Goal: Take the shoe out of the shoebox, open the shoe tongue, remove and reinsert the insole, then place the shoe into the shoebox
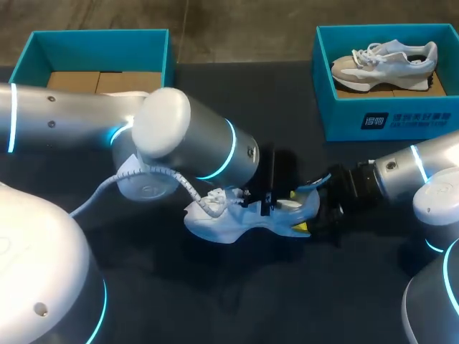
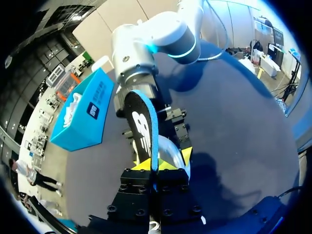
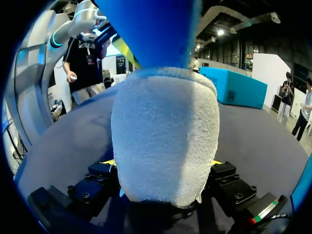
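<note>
The white shoe (image 1: 229,218) stands on its sole on the dark table (image 1: 215,301), outside both boxes. Its fleecy heel end sits between the fingers of the right gripper (image 3: 162,162), which press on it from both sides. The right arm (image 1: 401,175) stretches away from that heel end. The blue-edged insole (image 2: 144,131) stands on its edge above the shoe's opening. The left gripper (image 2: 158,165) pinches its near end, with the yellow tips close together. The left arm (image 1: 186,140) hangs over the shoe's toe half and hides part of it. Well beyond the shoe's heel side stands a teal shoebox (image 1: 387,118) holding a second shoe (image 1: 384,63). Well beyond its toe side stands another teal shoebox (image 1: 154,50) with brown cardboard inside.
</note>
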`<state>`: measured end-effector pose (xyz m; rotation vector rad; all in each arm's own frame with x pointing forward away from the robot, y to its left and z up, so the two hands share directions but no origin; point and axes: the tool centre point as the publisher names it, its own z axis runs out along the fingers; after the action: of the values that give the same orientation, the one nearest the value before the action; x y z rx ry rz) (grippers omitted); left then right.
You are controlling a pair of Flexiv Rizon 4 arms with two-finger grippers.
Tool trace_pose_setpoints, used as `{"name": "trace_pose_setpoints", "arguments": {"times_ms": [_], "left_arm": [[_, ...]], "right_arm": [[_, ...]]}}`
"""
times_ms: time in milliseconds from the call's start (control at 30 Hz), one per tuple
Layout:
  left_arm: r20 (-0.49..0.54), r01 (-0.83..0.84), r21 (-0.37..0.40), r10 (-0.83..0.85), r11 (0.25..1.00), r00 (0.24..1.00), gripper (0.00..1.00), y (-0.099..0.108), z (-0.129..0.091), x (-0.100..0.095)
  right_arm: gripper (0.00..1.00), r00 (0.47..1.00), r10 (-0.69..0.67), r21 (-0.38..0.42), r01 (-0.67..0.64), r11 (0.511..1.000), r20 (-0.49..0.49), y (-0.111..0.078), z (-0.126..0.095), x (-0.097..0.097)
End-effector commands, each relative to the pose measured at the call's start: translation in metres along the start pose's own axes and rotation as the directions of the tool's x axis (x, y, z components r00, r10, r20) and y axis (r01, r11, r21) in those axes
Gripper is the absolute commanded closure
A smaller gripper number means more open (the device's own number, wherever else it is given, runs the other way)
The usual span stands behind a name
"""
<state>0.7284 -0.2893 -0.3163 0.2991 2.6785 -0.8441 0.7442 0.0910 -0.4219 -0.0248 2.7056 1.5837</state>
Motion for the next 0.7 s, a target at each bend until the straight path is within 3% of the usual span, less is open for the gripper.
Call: {"name": "trace_pose_setpoints", "arguments": {"times_ms": [33,700], "left_arm": [[-0.057,-0.009,0.014,0.01,1.0,0.998,1.0,-0.005,-0.016,-0.008],[-0.188,-0.032,0.16,0.062,0.987,0.98,1.0,-0.074,-0.068,-0.032]], "right_arm": [[1.0,1.0,0.0,0.002,0.0,1.0,0.001,0.0,0.002,0.0],[1.0,1.0,0.0,0.002,0.0,1.0,0.001,0.0,0.002,0.0]]}}
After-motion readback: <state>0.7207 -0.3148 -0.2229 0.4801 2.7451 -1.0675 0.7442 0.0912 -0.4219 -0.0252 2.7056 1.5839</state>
